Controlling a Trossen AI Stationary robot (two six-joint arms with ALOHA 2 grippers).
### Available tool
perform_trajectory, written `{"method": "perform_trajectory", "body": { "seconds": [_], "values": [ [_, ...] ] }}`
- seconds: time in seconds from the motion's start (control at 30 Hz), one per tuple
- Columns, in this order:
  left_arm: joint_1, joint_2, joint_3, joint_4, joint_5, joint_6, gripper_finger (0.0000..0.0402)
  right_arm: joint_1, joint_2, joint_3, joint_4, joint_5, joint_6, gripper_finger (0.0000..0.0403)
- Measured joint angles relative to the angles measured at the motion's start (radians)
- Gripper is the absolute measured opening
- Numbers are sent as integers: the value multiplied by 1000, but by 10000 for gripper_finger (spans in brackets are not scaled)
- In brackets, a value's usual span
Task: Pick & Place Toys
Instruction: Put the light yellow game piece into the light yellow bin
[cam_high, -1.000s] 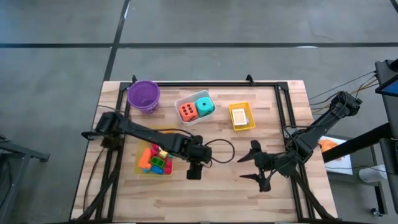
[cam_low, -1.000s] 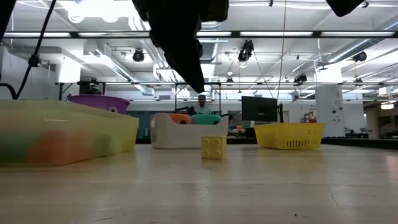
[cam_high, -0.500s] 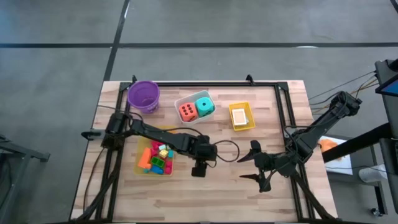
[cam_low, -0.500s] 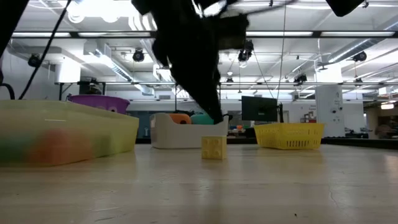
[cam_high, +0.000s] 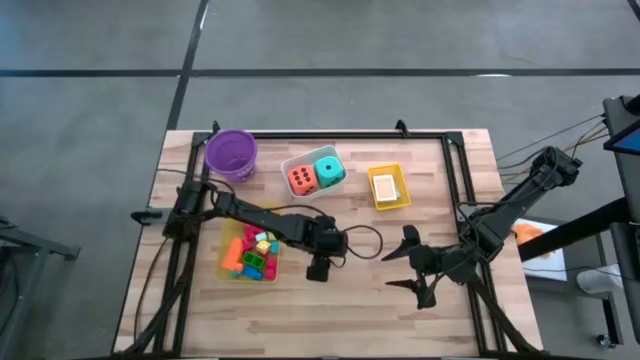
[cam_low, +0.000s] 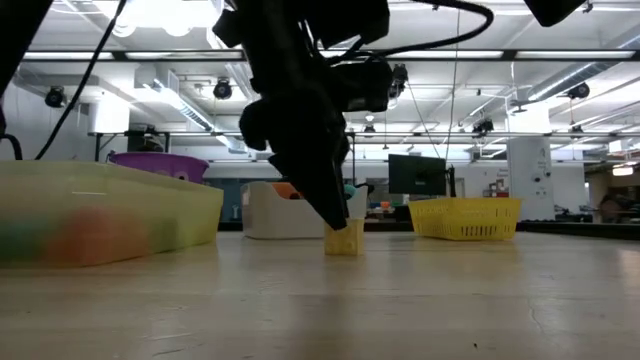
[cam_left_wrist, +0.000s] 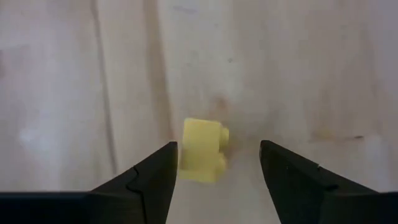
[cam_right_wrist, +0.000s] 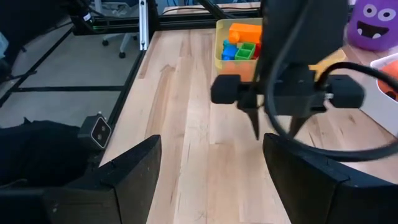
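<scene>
A small yellow block (cam_left_wrist: 202, 151) rests on the bare wood near the table's middle, also seen in the low view (cam_low: 345, 240). My left gripper (cam_low: 335, 212) is open and points steeply down over it. One finger stands on each side of the block, the block closer to one finger (cam_left_wrist: 155, 177); I cannot tell whether that finger touches it. In the high view the left gripper (cam_high: 318, 266) hides the block. My right gripper (cam_high: 415, 266) waits open above the table's right part, holding nothing.
A yellow tray (cam_high: 232, 268) of bright blocks sits left of the left gripper. Along the far edge stand a purple bowl (cam_high: 231, 152), a white tray (cam_high: 297, 160) with an orange and a teal die, and a yellow tray (cam_high: 388, 203) with a card.
My left gripper has come down and a little toward the table's right edge, from above the table to just over the wood, rolling slightly. Its open fingers now straddle the yellow block, which has not moved. The finger gap is unchanged.
</scene>
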Motion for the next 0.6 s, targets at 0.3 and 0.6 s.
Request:
{"method": "perform_trajectory", "body": {
  "seconds": [0.3,0.6],
  "values": [
    [1,0,-51,79,-7,-3,228,0,0,9,1,0,0,279],
    [1,0,-55,78,-28,-69,228,0,0,10,1,0,0,279]
  ]
}}
